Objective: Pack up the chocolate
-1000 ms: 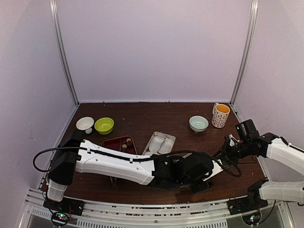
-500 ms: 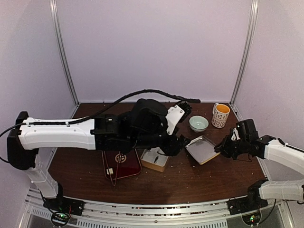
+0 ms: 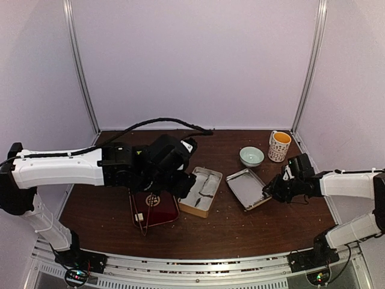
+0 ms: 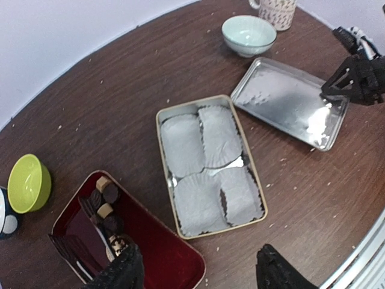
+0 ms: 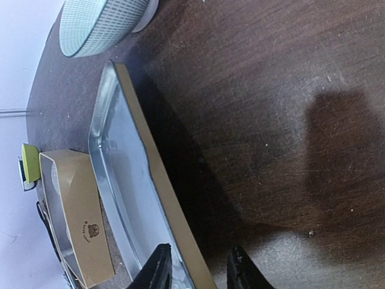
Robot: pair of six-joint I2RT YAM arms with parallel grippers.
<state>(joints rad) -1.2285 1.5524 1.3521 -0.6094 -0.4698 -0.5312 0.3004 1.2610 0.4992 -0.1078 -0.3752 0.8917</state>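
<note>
Chocolate (image 4: 110,194) lies unpacked in the red tray (image 4: 159,259), the tin's (image 4: 234,162) paper cups (image 4: 182,144) empty, lid (image 4: 283,99) off; left hand (image 4: 198,274) wide open, empty; right hand (image 5: 197,265) part-open astride the lid's rim.

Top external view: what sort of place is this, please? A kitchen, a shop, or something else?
Probably a robot test booth, not a kitchen. Plain pale walls with metal posts enclose one brown table. A left arm and a right arm stand bolted at its near edge.
</note>
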